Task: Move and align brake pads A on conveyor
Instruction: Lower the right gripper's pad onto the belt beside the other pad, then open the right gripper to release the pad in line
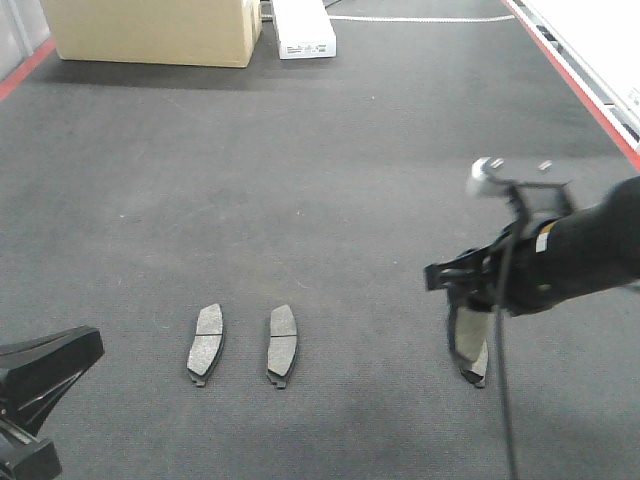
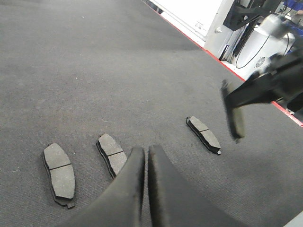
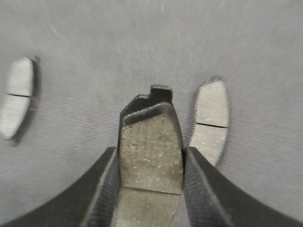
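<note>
While the right gripper (image 3: 150, 189) hangs over the conveyor (image 1: 330, 150), it is clenched on one of the brake pads A — the held pad (image 3: 150, 153) sits squeezed between both black fingers (image 3: 104, 189), its rough friction face up toward the wrist camera and its cross groove just visible low in the grip. From the front view that same held pad (image 1: 470, 345) hangs nearly upright below the right arm, lower tip close to the belt; whether it touches the belt, I cannot tell.

Taking the held pad as our landmark: a third pad (image 3: 210, 124) lies flat on the belt just beside it in the right wrist view, groove showing clearly. In the left wrist view that flat pad (image 2: 203, 135) rests near the hanging one (image 2: 233, 116), apart from it.

Well away from the held pad, toward the left arm's side, two more pads lie flat and side by side — the nearer pad (image 1: 282, 345) and the outer pad (image 1: 206, 343), roughly parallel, a small gap between them.

Over on the left, the left gripper (image 2: 146, 156) hovers high, well clear of those two, its fingers pressed together, nothing between them.

Far beyond the held pad, a cardboard box (image 1: 150, 30) and a white carton (image 1: 303, 30) stand at the belt's far end, with a red edge strip (image 1: 580, 85) running along the side.
</note>
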You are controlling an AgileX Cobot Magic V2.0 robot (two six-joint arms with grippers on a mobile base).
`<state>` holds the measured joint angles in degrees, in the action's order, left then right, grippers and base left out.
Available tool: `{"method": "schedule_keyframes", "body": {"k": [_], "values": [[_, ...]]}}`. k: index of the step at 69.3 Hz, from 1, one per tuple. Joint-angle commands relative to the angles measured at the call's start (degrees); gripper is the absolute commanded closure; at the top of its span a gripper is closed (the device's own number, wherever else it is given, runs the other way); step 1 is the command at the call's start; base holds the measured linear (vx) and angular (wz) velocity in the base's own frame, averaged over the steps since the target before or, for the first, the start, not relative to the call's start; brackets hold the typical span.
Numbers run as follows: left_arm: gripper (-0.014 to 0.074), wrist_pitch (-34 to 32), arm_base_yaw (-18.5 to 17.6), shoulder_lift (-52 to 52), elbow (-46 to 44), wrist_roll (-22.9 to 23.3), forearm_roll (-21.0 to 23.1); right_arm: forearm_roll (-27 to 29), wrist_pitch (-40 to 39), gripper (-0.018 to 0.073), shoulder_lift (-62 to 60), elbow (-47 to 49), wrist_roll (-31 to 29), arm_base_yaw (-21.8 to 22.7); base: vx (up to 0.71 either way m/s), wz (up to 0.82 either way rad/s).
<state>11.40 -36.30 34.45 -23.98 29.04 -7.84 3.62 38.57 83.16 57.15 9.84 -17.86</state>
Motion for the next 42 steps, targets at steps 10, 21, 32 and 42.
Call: {"method": "schedule_keyframes", "body": {"k": [10, 21, 32, 42], "values": [[0.0603, -3.94, -0.30, 0.03, -1.63, 0.00, -0.23, 1.50, -2.70, 0.0545, 8.51, 7.18, -0.66, -1.75, 0.00, 0.00], [0.0603, -3.94, -0.30, 0.03, -1.63, 0.00, -0.23, 1.96, -1.99, 0.0545, 15.44, 12.47, 0.38, -4.69, 0.00, 0.00], [0.0603, -3.94, -0.30, 0.03, -1.63, 0.00, -0.23, 3.22, -0.64, 0.0541, 20.20, 16.16, 1.34, -5.12, 0.00, 0.00], [0.0603, -3.94, -0.30, 0.03, -1.63, 0.00, -0.23, 3.38, 0.89, 0.0538, 22.74, 17.66, 1.34, -5.12, 0.00, 0.00]]}}
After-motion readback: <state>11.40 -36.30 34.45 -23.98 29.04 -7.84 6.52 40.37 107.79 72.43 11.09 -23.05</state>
